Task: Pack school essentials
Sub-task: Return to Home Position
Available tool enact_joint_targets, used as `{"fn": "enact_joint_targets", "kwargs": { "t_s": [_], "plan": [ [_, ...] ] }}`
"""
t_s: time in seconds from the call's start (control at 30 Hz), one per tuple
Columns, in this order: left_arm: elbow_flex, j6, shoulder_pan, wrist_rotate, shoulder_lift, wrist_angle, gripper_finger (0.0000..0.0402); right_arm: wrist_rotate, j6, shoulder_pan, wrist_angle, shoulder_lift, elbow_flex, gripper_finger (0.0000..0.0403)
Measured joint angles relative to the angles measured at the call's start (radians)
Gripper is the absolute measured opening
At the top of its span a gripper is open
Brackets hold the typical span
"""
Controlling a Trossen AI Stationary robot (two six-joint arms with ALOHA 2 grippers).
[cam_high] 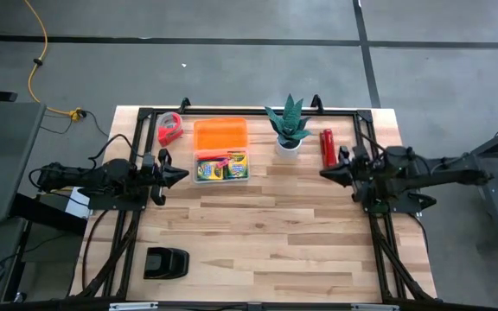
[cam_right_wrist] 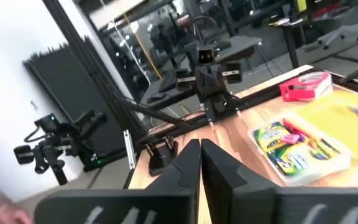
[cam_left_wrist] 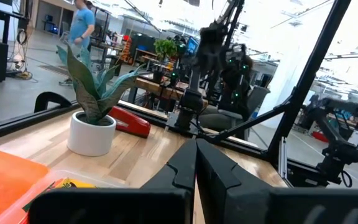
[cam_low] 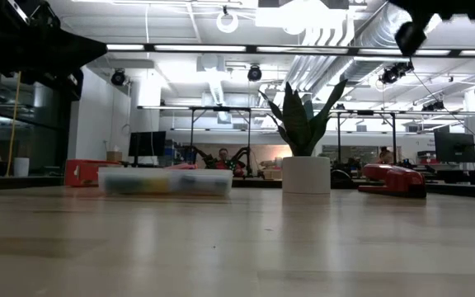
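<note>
A clear plastic box [cam_high: 222, 167] stands on the table's far half. Inside it lie yellow-and-green crayon boxes [cam_high: 223, 170] and some pink and red sticks; the right wrist view also shows the crayon boxes [cam_right_wrist: 291, 148]. The pen, pencil and eraser I cannot make out. An orange lid [cam_high: 220, 135] lies flat just behind the box. My left gripper [cam_high: 182, 175] hovers shut to the box's left. My right gripper [cam_high: 323, 173] hovers shut well to the box's right. Each wrist view shows its fingers closed: left gripper [cam_left_wrist: 196, 152], right gripper [cam_right_wrist: 200, 152].
A red tape dispenser [cam_high: 169, 128] sits left of the lid. A potted plant [cam_high: 289, 131] and a red object lying flat [cam_high: 327, 147] are right of the box. A squat black object [cam_high: 165, 263] rests near the front left. Bare wood [cam_high: 275, 233] fills the table's middle.
</note>
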Motion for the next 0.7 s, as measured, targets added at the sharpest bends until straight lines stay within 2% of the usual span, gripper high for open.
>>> {"fn": "enact_joint_targets", "kwargs": {
  "t_s": [0.2, 0.43, 0.53, 0.7],
  "plan": [
    [0.000, 0.000, 0.000, 0.000, 0.000, 0.000, 0.0000, 0.021, 0.006, -0.017, 0.165, -0.185, -0.225, 0.0002],
    [0.000, 0.000, 0.000, -0.001, 0.000, 0.000, 0.0000, 0.052, -0.010, -0.017, 0.283, -0.303, -0.411, 0.0000],
    [0.000, 0.000, 0.000, -0.001, 0.000, 0.000, 0.0000, 0.053, -0.023, -0.017, 0.223, -0.338, -0.428, 0.0000],
    [0.000, 0.000, 0.000, -0.003, 0.000, -0.001, 0.0000, 0.064, -0.159, -0.017, 0.076, -0.387, -0.427, 0.0000]
  ]
}}
